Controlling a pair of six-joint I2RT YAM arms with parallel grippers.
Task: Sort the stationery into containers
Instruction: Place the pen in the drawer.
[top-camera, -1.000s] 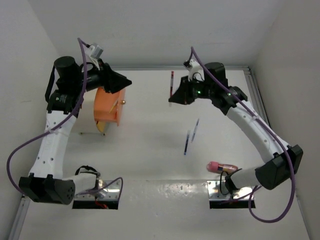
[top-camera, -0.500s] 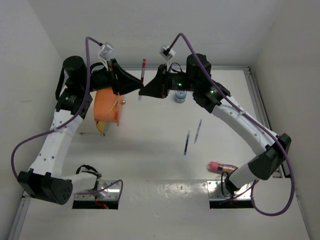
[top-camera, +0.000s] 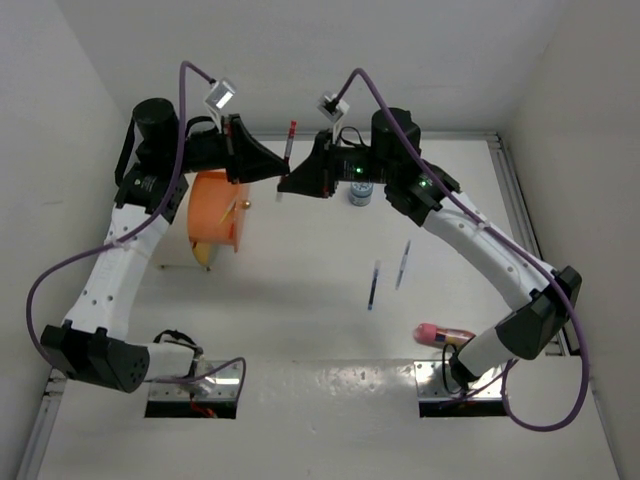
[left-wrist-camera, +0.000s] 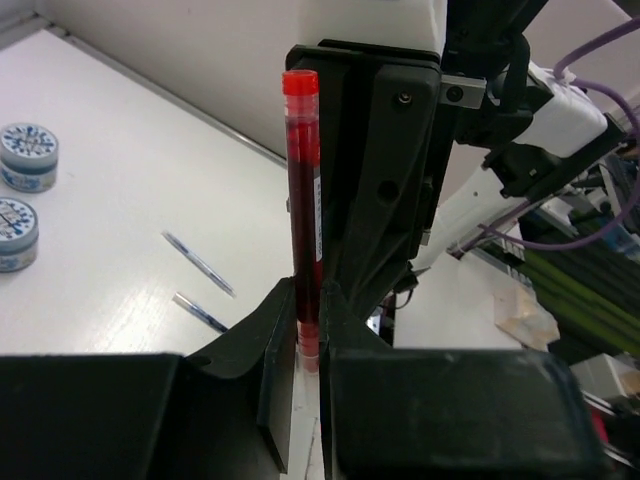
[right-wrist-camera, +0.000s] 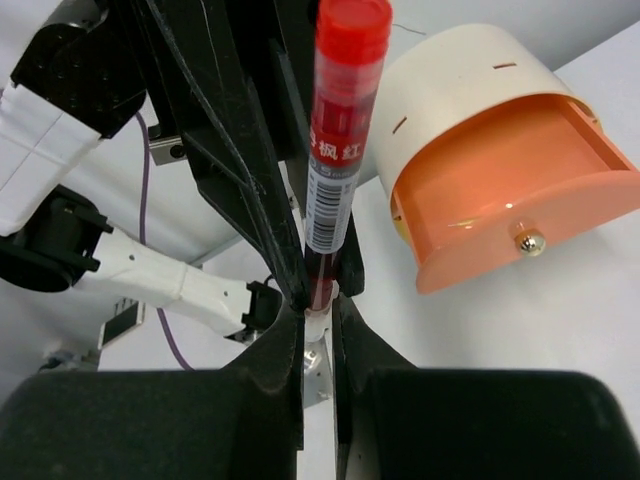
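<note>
Pinching red pen (right-wrist-camera: 335, 170), left pincer (left-wrist-camera: 305, 335) and right pincer (right-wrist-camera: 320, 305), orange drawer (right-wrist-camera: 500, 190) near

red pen (left-wrist-camera: 303, 200) lower end: visible | drum (top-camera: 215, 210): partly behind left arm (top-camera: 125, 250)

Your top view looks steeply down from the near side. Your wrist views, close-in, face each other, sharing the red pen (left-wrist-camera: 303, 220).

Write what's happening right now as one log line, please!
stage: likely handover, mid-air | thin red plastic pen: gripped by left fingers and right fingers | orange box-shaped drawer: open
</note>
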